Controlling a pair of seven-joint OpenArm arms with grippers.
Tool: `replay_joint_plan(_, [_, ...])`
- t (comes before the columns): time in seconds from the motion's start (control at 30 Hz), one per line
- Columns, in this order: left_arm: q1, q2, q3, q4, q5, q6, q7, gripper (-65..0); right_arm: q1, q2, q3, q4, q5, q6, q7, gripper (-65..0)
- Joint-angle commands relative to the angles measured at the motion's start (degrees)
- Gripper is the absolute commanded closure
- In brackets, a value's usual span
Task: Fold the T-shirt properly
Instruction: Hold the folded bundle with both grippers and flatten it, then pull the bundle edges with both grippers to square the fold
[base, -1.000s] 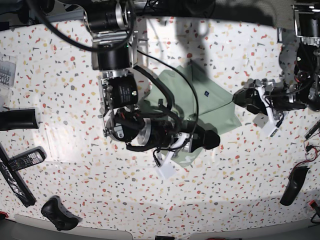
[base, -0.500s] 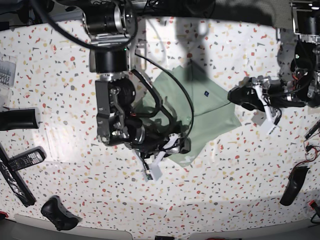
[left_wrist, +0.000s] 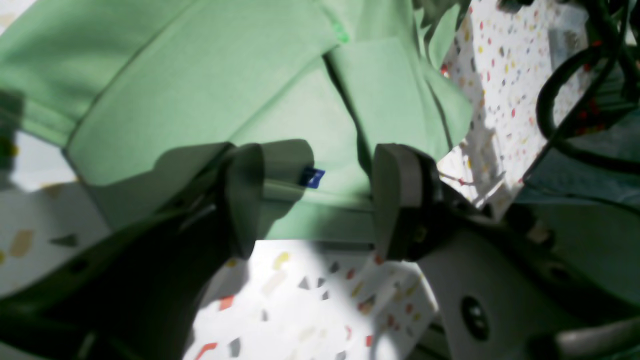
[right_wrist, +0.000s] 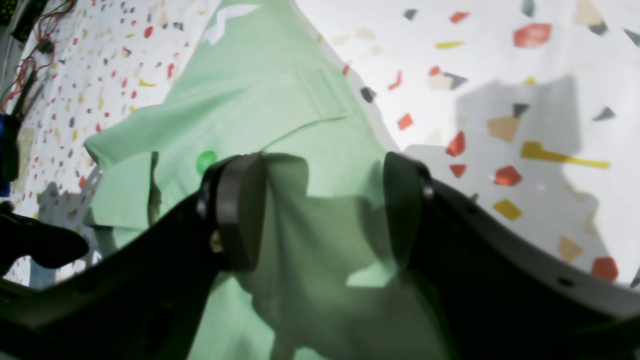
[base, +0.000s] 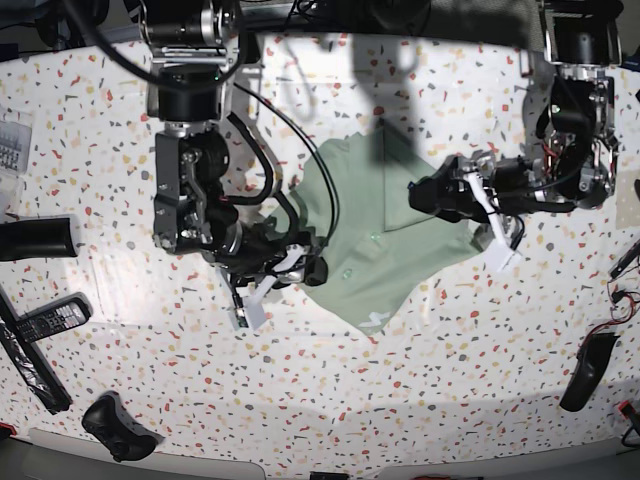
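Note:
The shirt (base: 385, 245), pale sage green, lies partly folded and rumpled in the middle of the speckled table (base: 450, 350). My left gripper (base: 420, 196) hovers open over its right part. In the left wrist view the left gripper (left_wrist: 320, 200) straddles the shirt (left_wrist: 200, 85) at a hem with a small blue label (left_wrist: 312, 177). My right gripper (base: 312, 272) is open at the shirt's left edge. In the right wrist view the right gripper (right_wrist: 320, 215) hangs low over the shirt (right_wrist: 250, 100), near a green button (right_wrist: 206, 161). Neither gripper holds cloth.
At the left edge lie a black cylinder (base: 38, 240), remote controls (base: 45, 325) and a game controller (base: 118, 428). A clear box (base: 12, 148) sits further up. A black object (base: 585, 370) and loose wires (base: 625, 300) lie at the right.
My right gripper has swung left, from the shirt's lower edge to its left edge. My left gripper has moved left, from beside the shirt's right corner to over the cloth.

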Motion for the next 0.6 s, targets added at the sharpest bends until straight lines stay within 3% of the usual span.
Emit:
replay_joint_plan(0.0, [-1.09,-0.11,-0.26,1.16,-1.68,-0.42,-0.20,-32.2,2.05,0.00,-0.07,1.05,0.83,0.95,1.07,-35.7])
replay_joint_plan(0.37, [-1.11,7.10,-0.26,5.27,-0.11,-0.68,-1.57,-31.6,8.39,0.00,-0.04,1.03,0.11,0.95,0.46,-35.7])
replay_joint_plan(0.5, [-0.70,8.11,-0.26,9.55,1.75,-0.63,-1.40,-30.2,8.22,-0.02,-0.07,0.61,-4.00,0.87,0.44,-35.7])
replay_joint_plan(0.57, [0.37,9.14,-0.26,10.03,1.81,-0.66,-1.75,-30.2,7.89,0.00,-0.04,0.50,-6.21,-1.84,0.48,-35.7])
